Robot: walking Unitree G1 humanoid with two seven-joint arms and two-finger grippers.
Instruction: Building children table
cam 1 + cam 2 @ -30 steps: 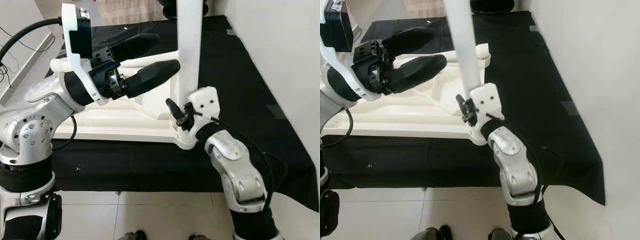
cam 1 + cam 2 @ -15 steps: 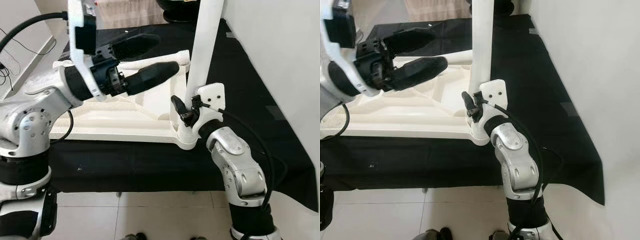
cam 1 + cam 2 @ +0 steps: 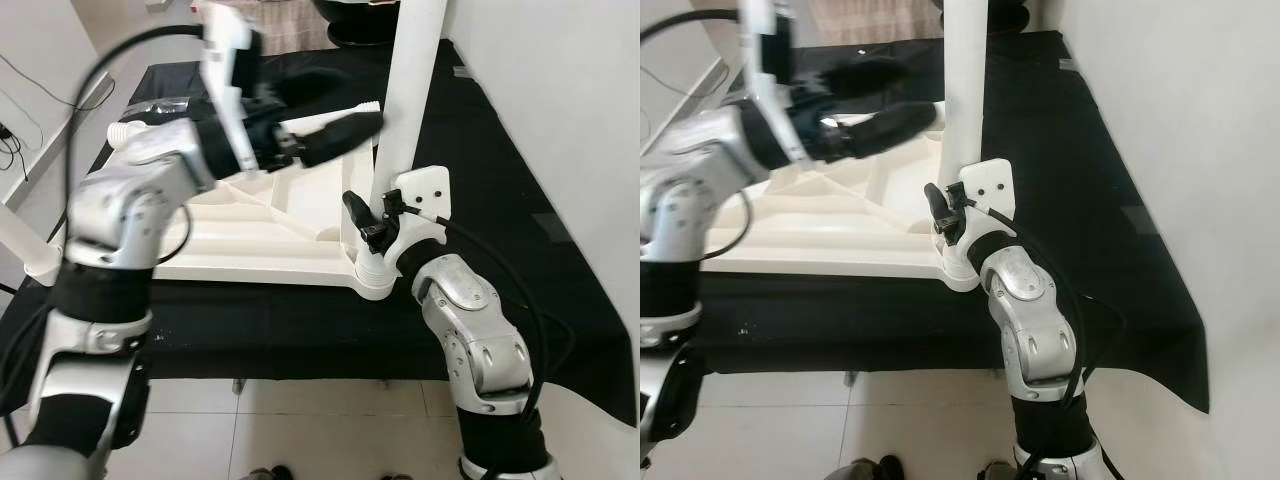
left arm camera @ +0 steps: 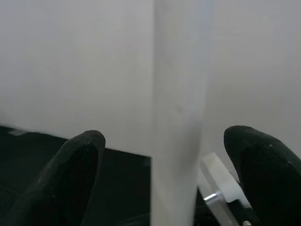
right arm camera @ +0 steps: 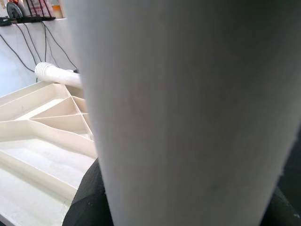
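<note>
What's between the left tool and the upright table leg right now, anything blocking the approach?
Nothing visible. The left tool is open and level with the table leg, which stands in the tabletop's corner socket. In the left wrist view the leg sits framed between both fingers, with no object in between. The right tool grips the leg's base.

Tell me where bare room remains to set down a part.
Free: black cloth between upright table leg and wall, and its front strip before the tabletop. Crowded: the leg's corner, where right end effector grips and left end effector reaches.
</note>
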